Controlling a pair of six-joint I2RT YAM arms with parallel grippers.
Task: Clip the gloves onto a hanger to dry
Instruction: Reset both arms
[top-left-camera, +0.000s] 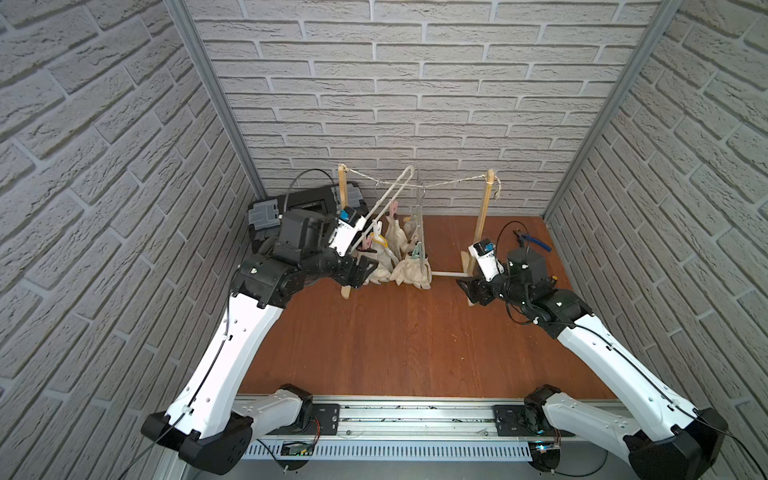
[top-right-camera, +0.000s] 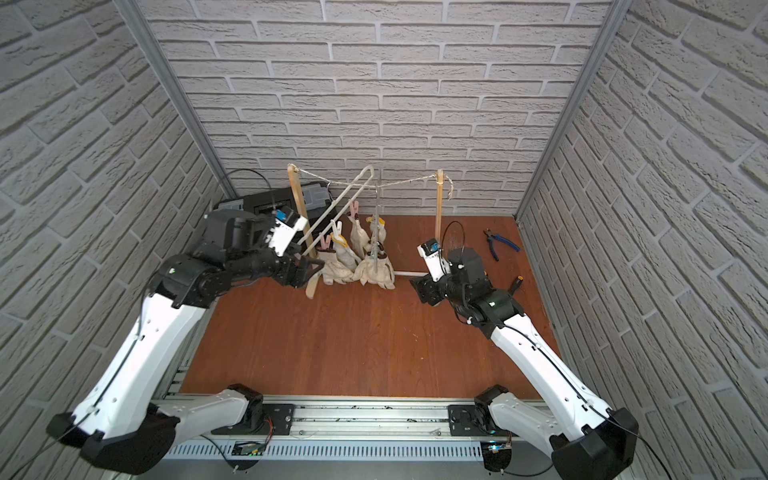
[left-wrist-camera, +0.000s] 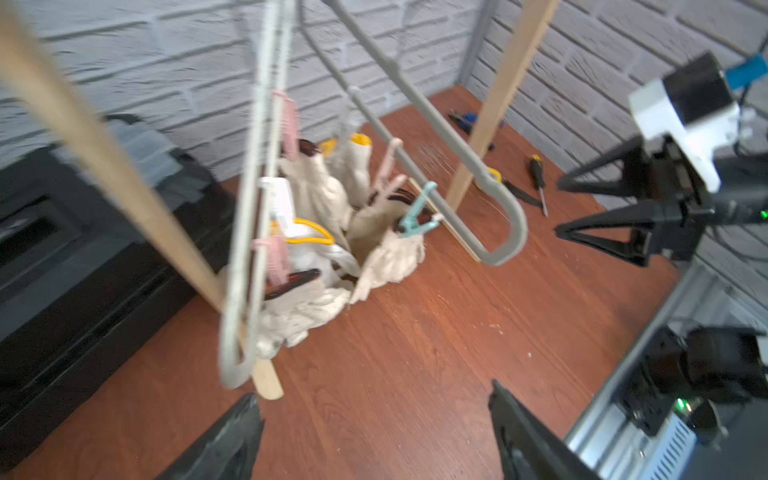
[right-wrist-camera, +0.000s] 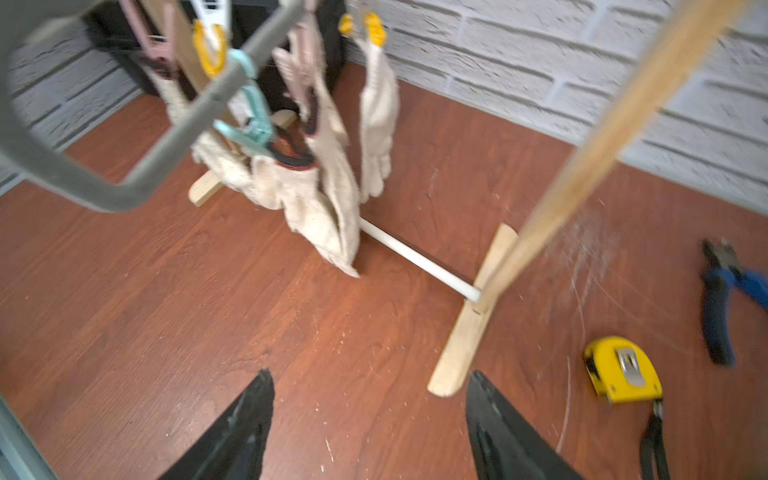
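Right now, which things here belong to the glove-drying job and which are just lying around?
Job: gloves, white hanger, grey hanger, clips, wooden line stand.
Lying about: blue-handled pliers, yellow tape measure, screwdriver, black case.

open floor (top-left-camera: 395, 340) — rack (top-left-camera: 483, 216), gloves (top-left-camera: 409, 270) beyond

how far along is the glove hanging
Done: the gloves hang pegged on the white hanger and grey hanger. In hand: nothing; the left gripper and right gripper show open, empty jaws. Left: no loose glove shows on the table, so likely finished.
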